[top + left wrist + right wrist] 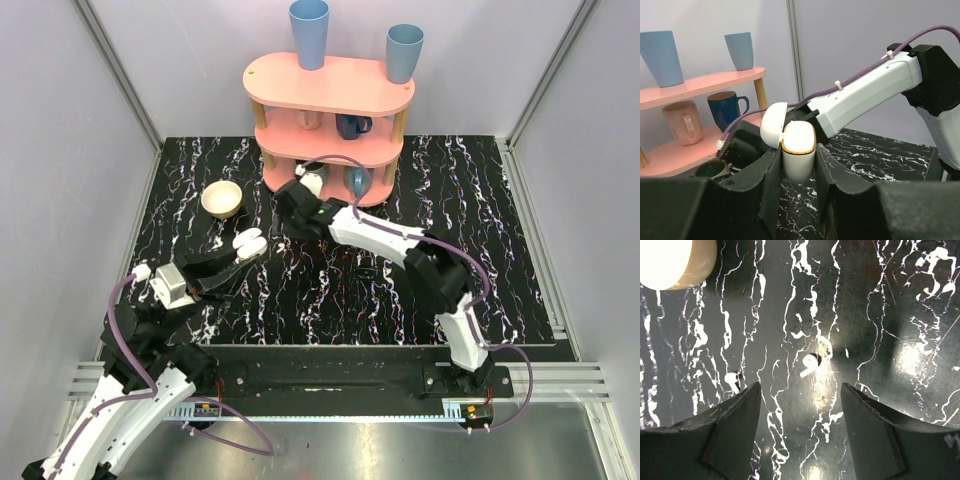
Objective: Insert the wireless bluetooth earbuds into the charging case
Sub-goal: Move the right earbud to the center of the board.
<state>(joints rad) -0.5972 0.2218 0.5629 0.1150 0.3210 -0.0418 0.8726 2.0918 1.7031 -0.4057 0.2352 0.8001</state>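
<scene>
The charging case (799, 142) is white with a gold rim, and its lid (774, 125) is flipped open to the left. My left gripper (799, 155) is shut on the case body and holds it upright above the table; from above the case (250, 243) sits at the tips of the left gripper (232, 262). Two white earbuds lie on the black marbled table. One earbud (810, 365) is just ahead of my right gripper (800, 390), between its open fingers. The other earbud (732, 381) is by the left fingertip. From above, the right gripper (292, 202) hides neither.
A cream bowl (222, 198) stands left of the right gripper and shows at the corner of the right wrist view (670, 260). A pink three-tier shelf (330, 85) with cups and mugs stands at the back. The right arm (865, 95) reaches across behind the case.
</scene>
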